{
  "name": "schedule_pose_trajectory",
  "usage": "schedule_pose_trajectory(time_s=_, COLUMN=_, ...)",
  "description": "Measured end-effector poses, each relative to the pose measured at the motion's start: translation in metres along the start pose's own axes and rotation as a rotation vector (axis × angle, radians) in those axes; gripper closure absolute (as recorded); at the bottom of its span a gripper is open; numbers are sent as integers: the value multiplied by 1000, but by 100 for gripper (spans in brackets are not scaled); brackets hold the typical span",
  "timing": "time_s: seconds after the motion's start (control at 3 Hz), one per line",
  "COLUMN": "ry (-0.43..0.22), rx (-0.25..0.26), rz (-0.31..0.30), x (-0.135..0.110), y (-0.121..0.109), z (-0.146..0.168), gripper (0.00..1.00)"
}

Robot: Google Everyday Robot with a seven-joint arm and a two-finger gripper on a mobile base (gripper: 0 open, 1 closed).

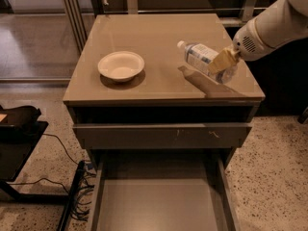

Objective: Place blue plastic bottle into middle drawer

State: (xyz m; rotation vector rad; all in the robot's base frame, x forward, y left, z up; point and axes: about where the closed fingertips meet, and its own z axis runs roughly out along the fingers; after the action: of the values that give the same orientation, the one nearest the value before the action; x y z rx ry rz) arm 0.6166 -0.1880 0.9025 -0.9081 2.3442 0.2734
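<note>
Taupe cabinet top (159, 37): white bowl (121, 65) rests left-centre; claw (222, 60) above right side, gripping blue plastic bottle (199, 56).

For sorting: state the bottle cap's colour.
White cap, camera view; hand grips the bottle over the cabinet top.

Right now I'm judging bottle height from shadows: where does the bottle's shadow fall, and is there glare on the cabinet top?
Camera view: the blue plastic bottle, clamped in the gripper over the right side of the cabinet top, casts a dark streak below it, running toward the front edge; a shadow hugs the white bowl; only soft sheen, no harsh glare.
</note>
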Motion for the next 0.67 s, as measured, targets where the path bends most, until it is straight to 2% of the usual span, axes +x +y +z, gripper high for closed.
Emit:
schedule_pose_trajectory(time_s=0.33, ry=-13, rx=-40, rz=-34, x=24, y=7, z=-35, gripper=100)
schedule_pose_trajectory(time_s=0.67, ry=-41, rx=-114, rz=-98, x=55, y=19, z=-67, gripper=100)
